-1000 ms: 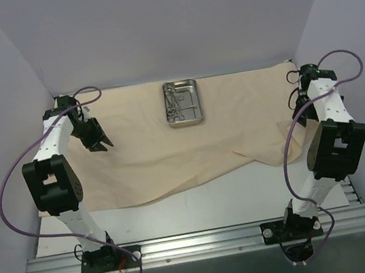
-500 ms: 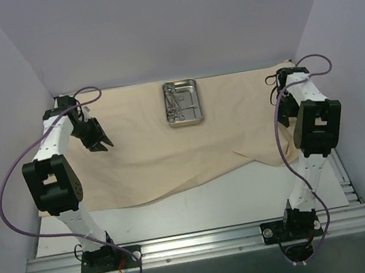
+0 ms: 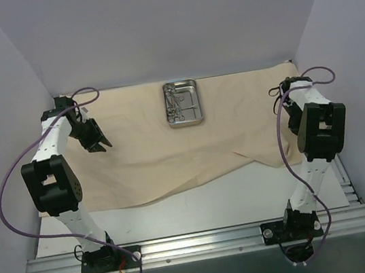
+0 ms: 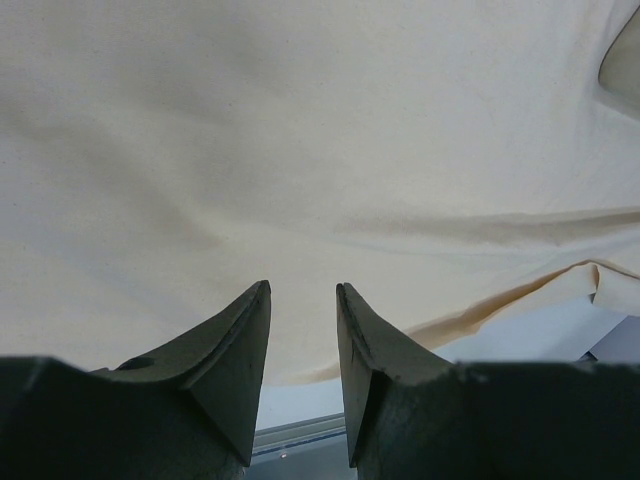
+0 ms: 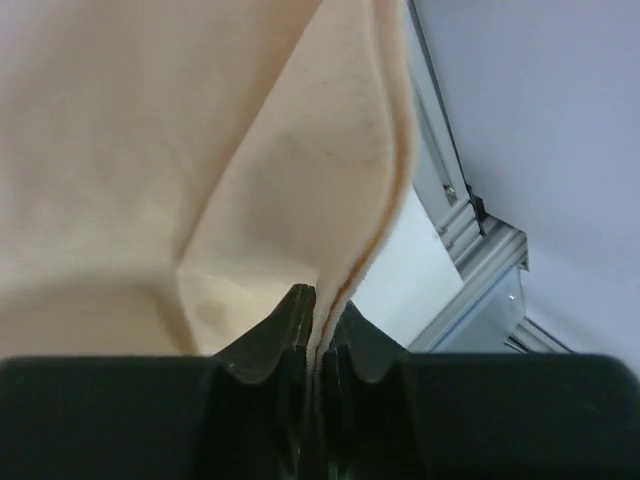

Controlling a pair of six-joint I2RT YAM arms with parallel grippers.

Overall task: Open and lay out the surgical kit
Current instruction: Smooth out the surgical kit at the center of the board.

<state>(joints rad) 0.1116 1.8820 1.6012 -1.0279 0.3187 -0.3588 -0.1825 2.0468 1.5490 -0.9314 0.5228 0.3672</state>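
Observation:
The beige cloth wrap of the surgical kit lies spread over the table, with a rumpled fold at its near right. On its far middle stands the small steel tray with thin silver instruments inside. My left gripper hangs over the cloth's left part. In the left wrist view it is open with nothing between the fingers. My right gripper is shut on the cloth's hemmed right edge, which rises from between the fingertips. In the top view its own arm mostly hides it.
Bare white tabletop shows in front of the cloth. A metal rail carries the arm bases at the near edge. Purple walls close in on the left, back and right. A metal rail runs close beside the right gripper.
The right arm has swung inward and down to the cloth's right edge, and its gripper went from open to shut on that edge. The left arm has barely moved.

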